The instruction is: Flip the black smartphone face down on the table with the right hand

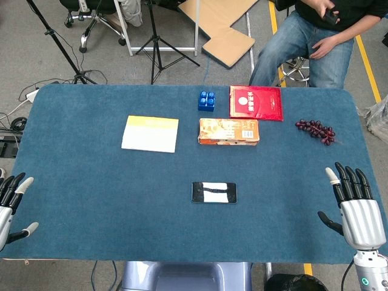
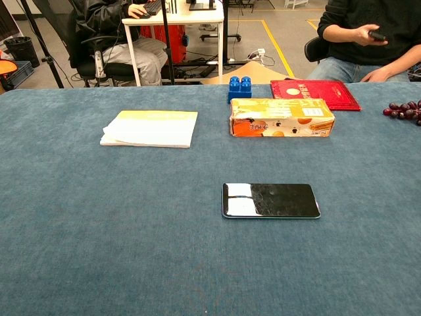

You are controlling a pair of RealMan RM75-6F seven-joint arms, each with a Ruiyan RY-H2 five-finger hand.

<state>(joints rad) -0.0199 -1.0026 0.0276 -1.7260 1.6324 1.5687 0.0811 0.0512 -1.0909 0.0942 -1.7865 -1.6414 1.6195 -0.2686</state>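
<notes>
The black smartphone (image 1: pixel 214 193) lies flat near the middle of the blue table, its glossy screen up and catching reflections; the chest view shows it (image 2: pixel 270 200) lengthwise across the cloth. My right hand (image 1: pixel 354 206) hovers at the table's front right corner, fingers spread and empty, well to the right of the phone. My left hand (image 1: pixel 11 203) sits at the front left edge, fingers apart, holding nothing. Neither hand appears in the chest view.
Behind the phone stand an orange carton (image 1: pixel 228 131), a blue toy block (image 1: pixel 207 100), a red booklet (image 1: pixel 256 102) and a yellow-white notepad (image 1: pixel 150 133). Dark grapes (image 1: pixel 316 130) lie at the right. A seated person (image 1: pixel 315 36) is beyond the far edge.
</notes>
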